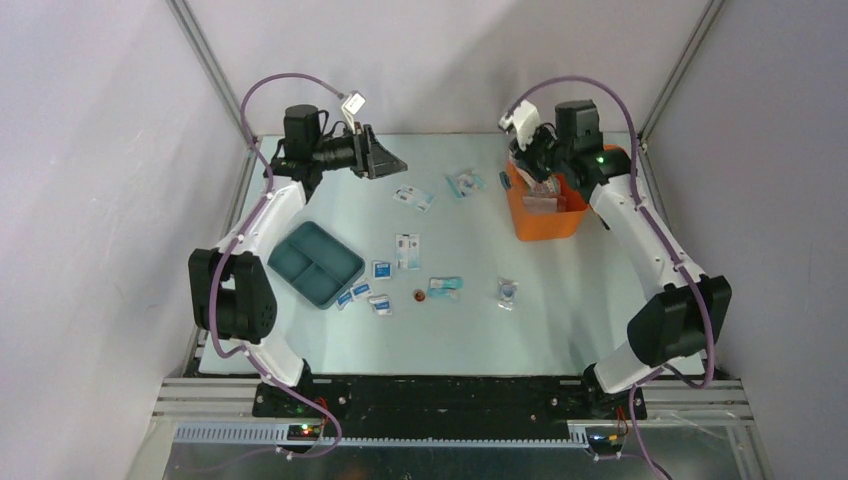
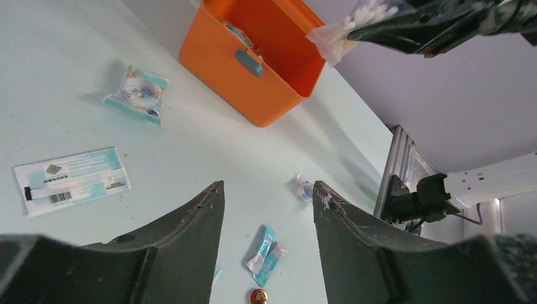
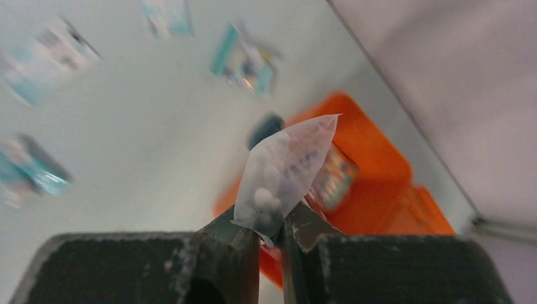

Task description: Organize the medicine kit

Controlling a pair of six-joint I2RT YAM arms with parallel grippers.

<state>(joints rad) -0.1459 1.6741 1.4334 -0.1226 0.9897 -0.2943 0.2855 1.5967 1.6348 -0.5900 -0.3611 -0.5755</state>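
Right gripper [image 3: 271, 235]: jaws nearly closed, pinching the bottom edge of a clear bag [image 3: 285, 171] of white cotton bits. The medicine kit [image 1: 545, 215] sits directly below and ahead of those jaws, lid open, with a few packets visible inside. Looks like a drop-in that's not yet done.

Left gripper [image 2: 267, 190]: jaws wide, nothing between them, raised off the table [image 1: 470, 330]. A teal packet [image 2: 266, 250] lies under the gap and a flat white sachet [image 2: 73, 180] is out past 1 finger. The kit is far ahead of these jaws.

Progress: early-to-mid, I'd say. Left to do:
- roughly 9 loose packets on the table, all well short of the right jaws
- 1 small red round item [image 1: 419, 295]
- teal divided tray [image 1: 315, 262], out of the kit, apparently empty, well behind the left jaws

In the way: nothing between the right jaws and the kit opening. The right arm occupies the space over the kit, so the left would likely have to wait. The bag is limp and held by 1 edge, so it could catch on the rim.
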